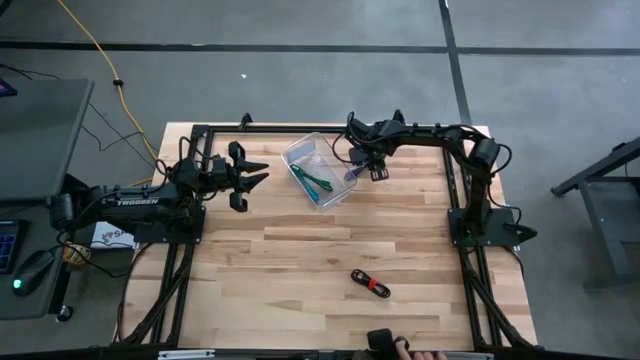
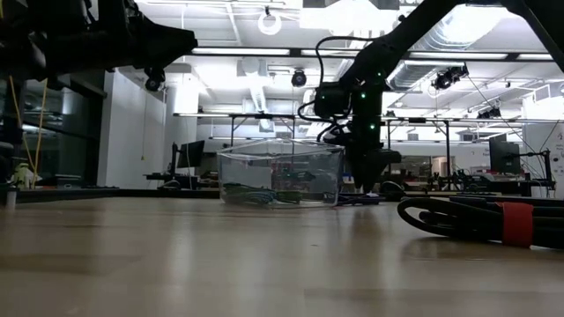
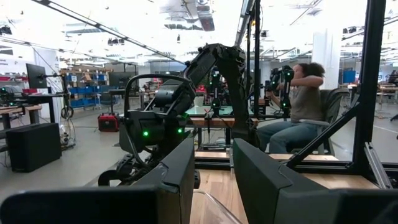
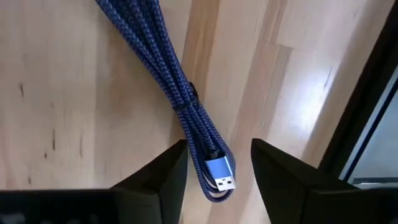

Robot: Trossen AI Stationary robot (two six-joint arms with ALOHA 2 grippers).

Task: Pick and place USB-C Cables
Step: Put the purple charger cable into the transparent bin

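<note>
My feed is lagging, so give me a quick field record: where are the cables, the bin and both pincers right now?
bin: clear bin at the table's far middle
in bin: green and teal cables
purple cable: on the wood beside the bin, its end between the right pincer's open fingers
black cable: near front edge, red band
left pincer: waiting left of the bin, open

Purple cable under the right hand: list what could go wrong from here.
1. The right hand stands open astride one end of the purple cable, near its plug. Gripped that far off centre, the bundle may dangle or slip.
2. The cable lies close beside the clear bin; a lift may catch the bin's wall and push it.
3. The black cable with the red band lies alone near the front, still to be fetched.
</note>
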